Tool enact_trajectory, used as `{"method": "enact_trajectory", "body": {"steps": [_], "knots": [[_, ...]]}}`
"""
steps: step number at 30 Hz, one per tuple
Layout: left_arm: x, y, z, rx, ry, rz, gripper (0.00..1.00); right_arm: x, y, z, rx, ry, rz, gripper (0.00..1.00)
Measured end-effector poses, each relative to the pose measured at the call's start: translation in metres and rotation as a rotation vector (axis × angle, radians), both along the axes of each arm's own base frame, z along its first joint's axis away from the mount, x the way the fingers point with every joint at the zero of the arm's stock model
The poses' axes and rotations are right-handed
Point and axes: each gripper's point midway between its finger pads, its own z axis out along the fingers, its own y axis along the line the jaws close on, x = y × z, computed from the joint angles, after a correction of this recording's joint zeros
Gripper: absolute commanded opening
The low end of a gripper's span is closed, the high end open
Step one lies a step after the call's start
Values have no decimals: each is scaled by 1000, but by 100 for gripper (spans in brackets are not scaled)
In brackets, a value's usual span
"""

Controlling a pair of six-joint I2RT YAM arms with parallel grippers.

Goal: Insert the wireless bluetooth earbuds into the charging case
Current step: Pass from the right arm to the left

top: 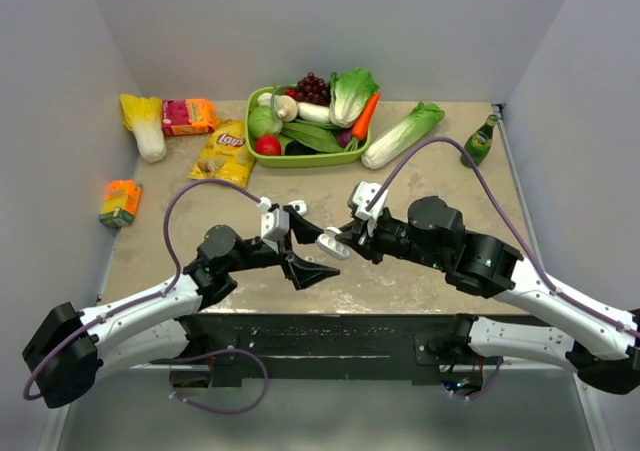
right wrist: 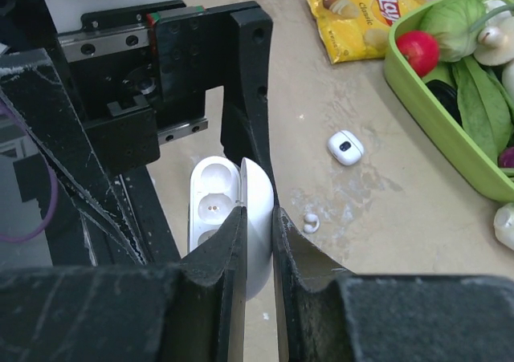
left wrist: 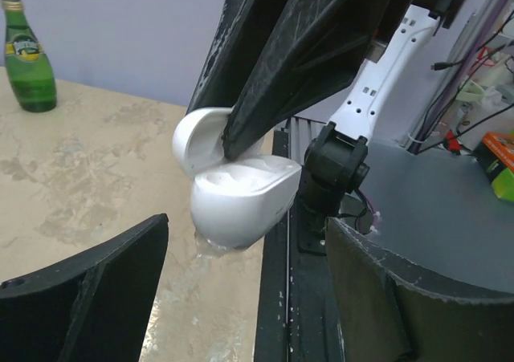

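My right hand point(right wrist: 259, 217) pinches the open charging case point(right wrist: 210, 205) by its lid at frame centre. My left hand point(top: 306, 247) gapes wide beside it. One earbud point(right wrist: 310, 223) lies on the tabletop point(right wrist: 385, 217), just left of the case.

1 earbud point(right wrist: 310, 224) lies on the table point(right wrist: 361, 209) between the charging case point(right wrist: 213, 209) and basket point(right wrist: 434, 125).

Bright, even diffuse light, soft shadows; close-up fingers point(right wrist: 210, 298) slightly blurred.
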Motion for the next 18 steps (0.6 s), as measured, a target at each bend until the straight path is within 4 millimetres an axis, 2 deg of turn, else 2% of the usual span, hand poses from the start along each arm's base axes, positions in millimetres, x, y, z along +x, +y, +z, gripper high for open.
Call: {"method": "enact_trajectory", "body": {"steps": [8,12,18], "knots": [[-10,-5,11,1,-23,-85,67,-4,1,-9,-31,18,20,0],[-11,-6,8,11,-18,-98,57,-3,4,-15,-50,30,21,0],[-8,-7,2,26,-3,-92,47,-3,6,-20,-62,40,29,0]]}}
